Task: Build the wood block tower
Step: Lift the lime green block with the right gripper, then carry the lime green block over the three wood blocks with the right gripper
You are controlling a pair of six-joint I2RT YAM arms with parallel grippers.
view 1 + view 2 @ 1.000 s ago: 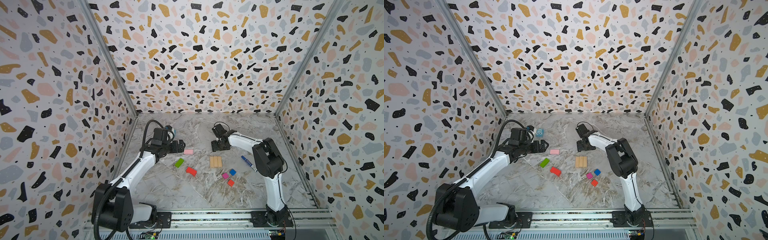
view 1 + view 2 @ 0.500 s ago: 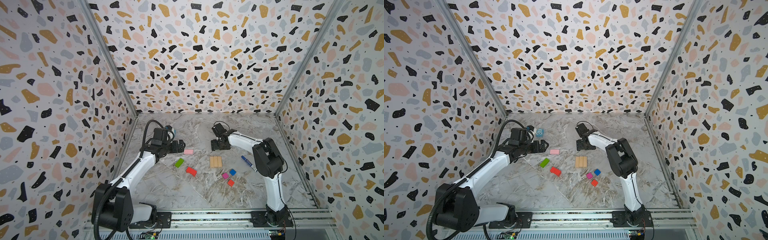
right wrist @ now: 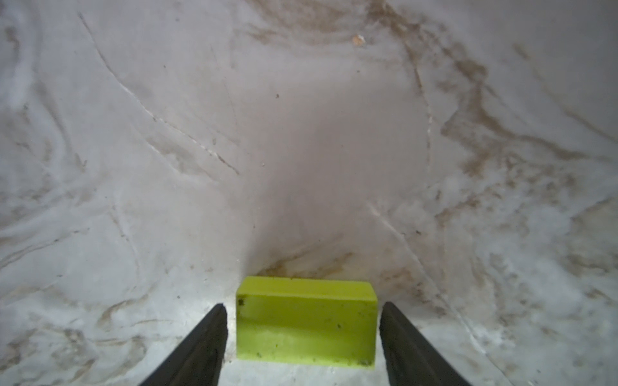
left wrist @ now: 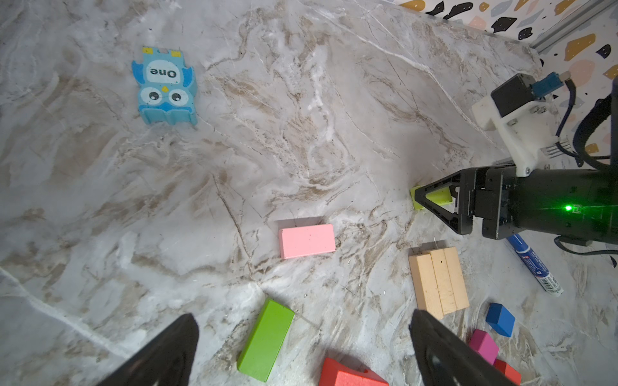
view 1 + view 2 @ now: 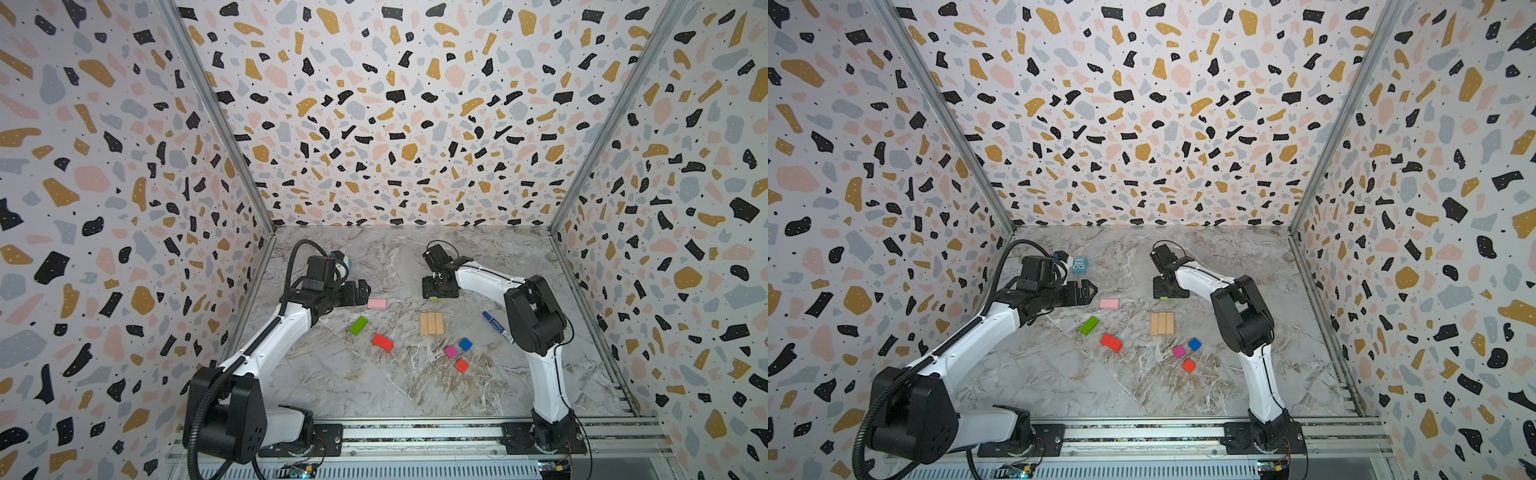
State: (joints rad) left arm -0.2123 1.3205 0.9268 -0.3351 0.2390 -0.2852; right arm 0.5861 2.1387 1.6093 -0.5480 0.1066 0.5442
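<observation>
Sitting loose on the worktop point(image 5: 374, 395): all pieces, none stacked. Near the left edge the left gripper point(image 5: 363, 291) gapes wide, empty, just beside pink block point(image 5: 377, 303). Toward the back edge the right gripper point(image 3: 304, 305) points down, part open, fingers flanking lime block point(image 3: 306, 334), slim gap each side, no grip. Three tan blocks point(image 5: 431, 323) lie flat, touching, mid-worktop. Between them and the right edge: marker point(image 5: 496, 326). Owl box point(image 5: 1079, 264) near back-left corner. Green block point(image 5: 358, 325) and red block point(image 5: 382, 343) left of tan set. Blue cube point(image 5: 465, 344), magenta cube point(image 5: 450, 351), orange-red cube point(image 5: 461, 365) cluster frontward.
</observation>
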